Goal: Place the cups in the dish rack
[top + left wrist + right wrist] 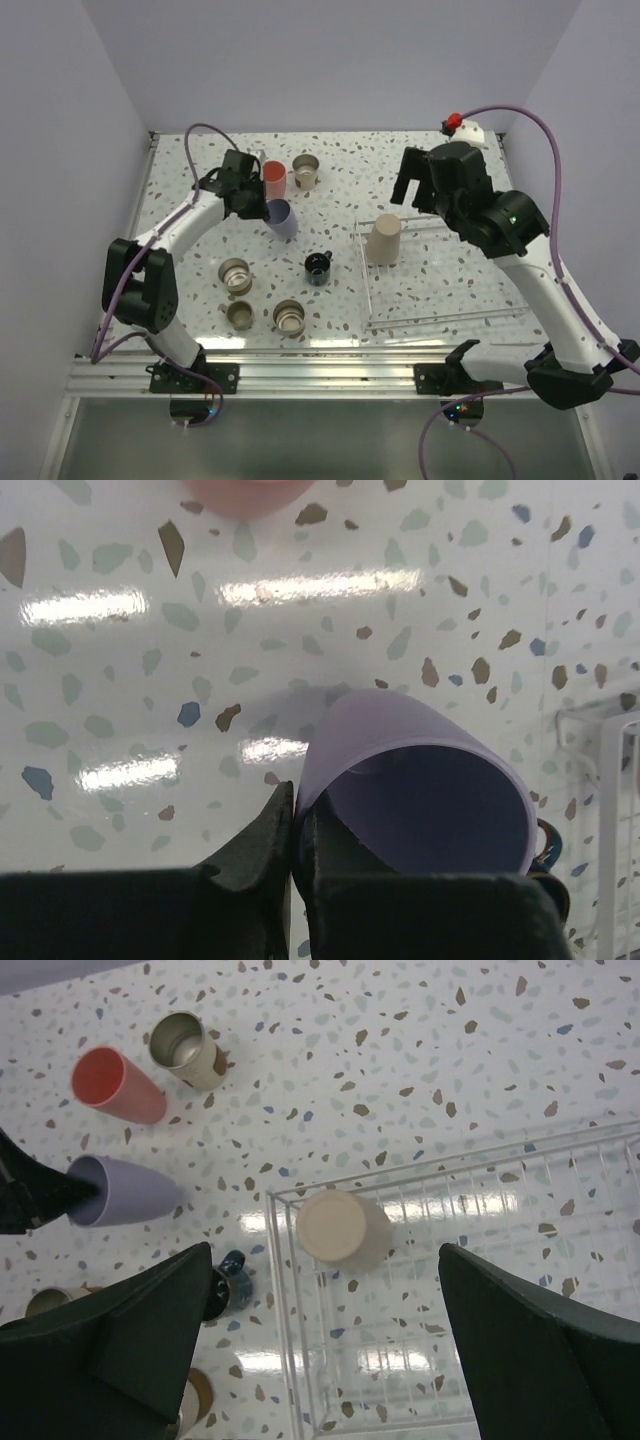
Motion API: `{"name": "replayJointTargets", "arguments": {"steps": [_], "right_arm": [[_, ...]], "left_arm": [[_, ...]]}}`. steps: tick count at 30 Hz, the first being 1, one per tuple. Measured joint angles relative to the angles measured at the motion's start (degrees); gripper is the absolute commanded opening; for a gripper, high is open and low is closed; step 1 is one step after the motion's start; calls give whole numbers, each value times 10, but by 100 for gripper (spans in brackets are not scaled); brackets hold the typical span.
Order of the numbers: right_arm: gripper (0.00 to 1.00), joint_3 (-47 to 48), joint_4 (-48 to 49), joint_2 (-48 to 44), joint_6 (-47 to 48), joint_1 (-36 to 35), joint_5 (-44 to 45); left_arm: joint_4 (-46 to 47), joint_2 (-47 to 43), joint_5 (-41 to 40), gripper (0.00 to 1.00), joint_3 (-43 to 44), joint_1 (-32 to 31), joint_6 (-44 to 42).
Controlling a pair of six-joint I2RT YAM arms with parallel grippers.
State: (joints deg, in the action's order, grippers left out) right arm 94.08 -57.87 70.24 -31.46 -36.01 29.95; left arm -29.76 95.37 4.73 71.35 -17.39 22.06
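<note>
Contact is made at the far left, where the left gripper [294, 812] is clamped almost fully closed on the lavender cup [400, 770]. One dark finger is set inside the mouth and one outside, with the thin plastic wall pinched between them. The cup is tipped well over. Its long axis is slanted, with the open mouth toward the claw and the closed base pointed away to the right, toward the dish rack [440, 321]. Whether the base touches the speckled table [330, 205] cannot be told.

Just behind the held cup, a coral-red tumbler [274, 177] is seen upright, with a short metal cup [305, 172] beside it. Three more steel-coloured cups [236, 274] are grouped near the left arm's base, all mouth up and shiny inside. A small black mug [318, 267] is placed between the lavender cup and the rack.

The rack is made of thin, see-through plastic, rectangular with low sides. Only a beige tumbler [383, 240] is held in it, matte and turned mouth down near its left end. The right gripper [413, 194] is held above the rack with its jaws spread wide and nothing between them. The rack is nearer the right arm, yet the cup is carried by the left, so a rightward carry over the mug is judged to be required.
</note>
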Motion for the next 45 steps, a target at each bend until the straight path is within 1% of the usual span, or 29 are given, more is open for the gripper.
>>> {"name": "replayJointTargets", "arguments": {"steps": [2,6,11,14,17,22,27,32,37,45], "right_arm": [[99,20,-2,-1,-3,0,-14],[99,57,10,-10,-14,0,-72],[99,85,73,-16,-56,0,-195],[99,83,142,-15,-104,1,-279],[99,61,229,-16,-166,2,-350],[99,-5,367,-16,-269,3,-424],[98,-39,434,-8,-338,4,-458],[99,-46,466,-8,-370,4,-466],[99,-46,474,-6,-385,4,-475],[98,-50,486,14,-398,1,-477]], "left_arm": [[-8,-3,3,0,30,0,3],[-19,-36,28,0,79,0,22],[10,-126,103,0,91,0,77],[92,-192,158,0,59,0,139],[204,-261,202,0,5,0,217],[373,-329,233,0,-76,0,330],[477,-360,236,0,-131,0,405],[542,-384,233,0,-157,0,447],[581,-392,233,0,-159,-3,461],[607,-386,228,0,-163,-12,464]]}}
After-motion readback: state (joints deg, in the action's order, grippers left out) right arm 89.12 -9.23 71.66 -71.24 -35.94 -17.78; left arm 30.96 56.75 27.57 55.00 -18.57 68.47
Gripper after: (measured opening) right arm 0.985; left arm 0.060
